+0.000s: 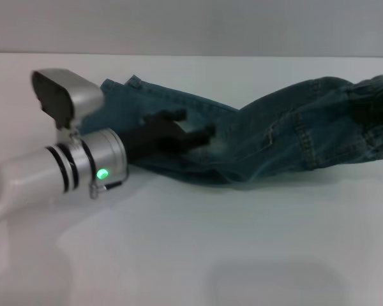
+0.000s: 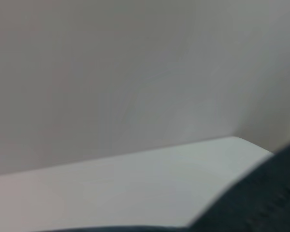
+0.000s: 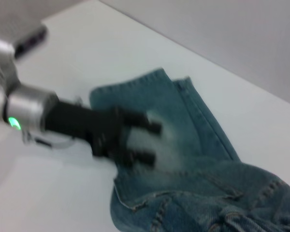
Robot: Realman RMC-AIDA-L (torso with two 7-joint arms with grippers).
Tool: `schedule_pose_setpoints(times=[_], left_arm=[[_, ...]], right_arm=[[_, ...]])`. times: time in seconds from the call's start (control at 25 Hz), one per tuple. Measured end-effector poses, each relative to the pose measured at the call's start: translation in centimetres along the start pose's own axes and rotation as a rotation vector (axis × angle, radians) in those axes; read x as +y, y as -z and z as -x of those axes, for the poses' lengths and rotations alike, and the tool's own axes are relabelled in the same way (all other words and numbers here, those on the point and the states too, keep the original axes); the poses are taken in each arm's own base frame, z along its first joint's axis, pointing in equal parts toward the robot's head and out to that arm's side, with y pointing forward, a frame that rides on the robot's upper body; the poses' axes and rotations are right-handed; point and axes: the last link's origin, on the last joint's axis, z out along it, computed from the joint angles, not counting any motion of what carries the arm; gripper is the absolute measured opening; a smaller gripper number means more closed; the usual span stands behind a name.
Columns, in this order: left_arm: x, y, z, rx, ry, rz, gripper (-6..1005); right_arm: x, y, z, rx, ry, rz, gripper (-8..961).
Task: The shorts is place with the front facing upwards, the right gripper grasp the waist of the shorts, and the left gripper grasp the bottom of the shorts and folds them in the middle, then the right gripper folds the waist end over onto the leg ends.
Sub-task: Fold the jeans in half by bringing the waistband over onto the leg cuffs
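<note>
Tabletop [image 1: 179, 255] lies bare along the lower frame of the head view; above it, at left centre, you see the left hand [image 1: 195, 127] reaching over the shorts [image 1: 274, 140], its black fingers spread apart and gripping nothing; I judge it sits there because the leg ends [image 3: 135, 87] lie just beyond it, lapped one over the other, so the lengthwise fold looks done. The shorts stretch from upper left centre to the right edge, where the waist [image 1: 370, 108] bunches; you see the right hand there in the head view, closed on the denim. No containers show.
</note>
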Motion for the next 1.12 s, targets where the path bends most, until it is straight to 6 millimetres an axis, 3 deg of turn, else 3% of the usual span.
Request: schedule_pose_setpoints(times=[0.24, 0.56, 1.12], left_arm=[[2.2, -0.7, 1.3, -0.021, -0.019, 0.056, 814], [3.6, -1.0, 2.4, -0.045, -0.018, 0.087, 815], [7.3, -1.8, 3.1, -0.022, 0.020, 0.184, 815]], right_arm=[[-0.2, 0.8, 0.8, -0.085, -0.007, 0.018, 75], [-0.2, 0.6, 2.7, -0.193, 0.006, 0.088, 75], [0.4, -3.9, 5.1, -0.161, 0.024, 0.243, 71]])
